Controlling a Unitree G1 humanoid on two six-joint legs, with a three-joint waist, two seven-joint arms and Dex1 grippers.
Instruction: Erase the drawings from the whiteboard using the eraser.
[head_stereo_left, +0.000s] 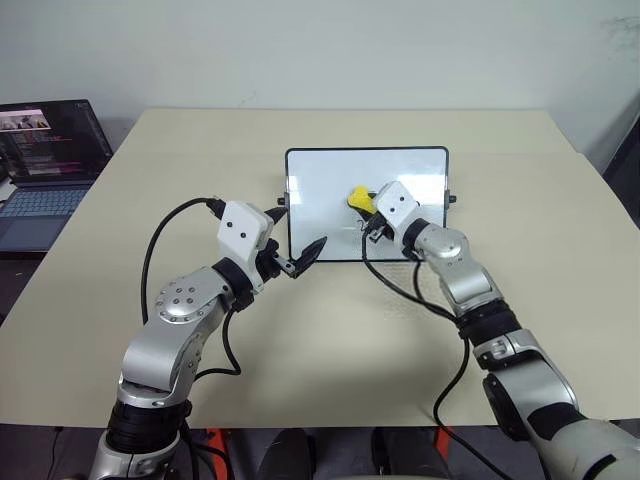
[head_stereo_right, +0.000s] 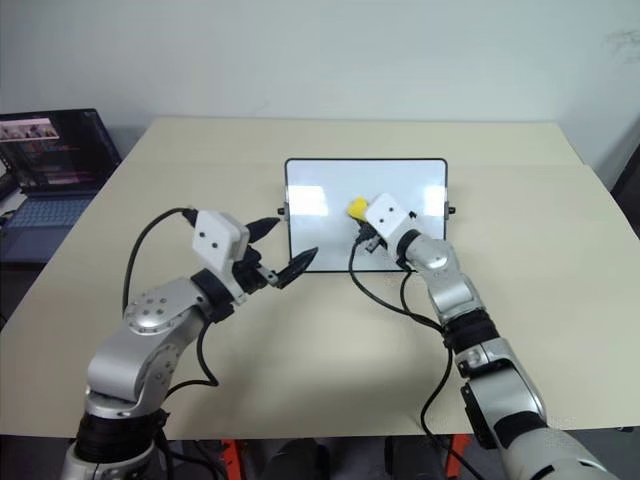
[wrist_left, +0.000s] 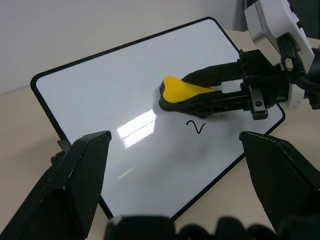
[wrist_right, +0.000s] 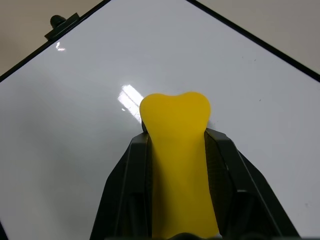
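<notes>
The whiteboard (head_stereo_left: 320, 190) stands tilted near the middle of the table, with a thin black frame. My right gripper (wrist_right: 176, 135) is shut on the yellow eraser (wrist_right: 175, 150), whose dark underside presses on the board's middle. Of the drawings, one small black squiggle (wrist_left: 196, 127) shows on the board just below the eraser (wrist_left: 182, 90). My left gripper (head_stereo_right: 298, 238) is open with nothing in it, hanging by the board's lower left corner and pointing toward the board.
An open laptop (head_stereo_left: 45, 170) sits at the far left, off the table's edge. The cream table (head_stereo_left: 300, 380) has bare room in front of the board and to both sides. Black cables hang from both wrists.
</notes>
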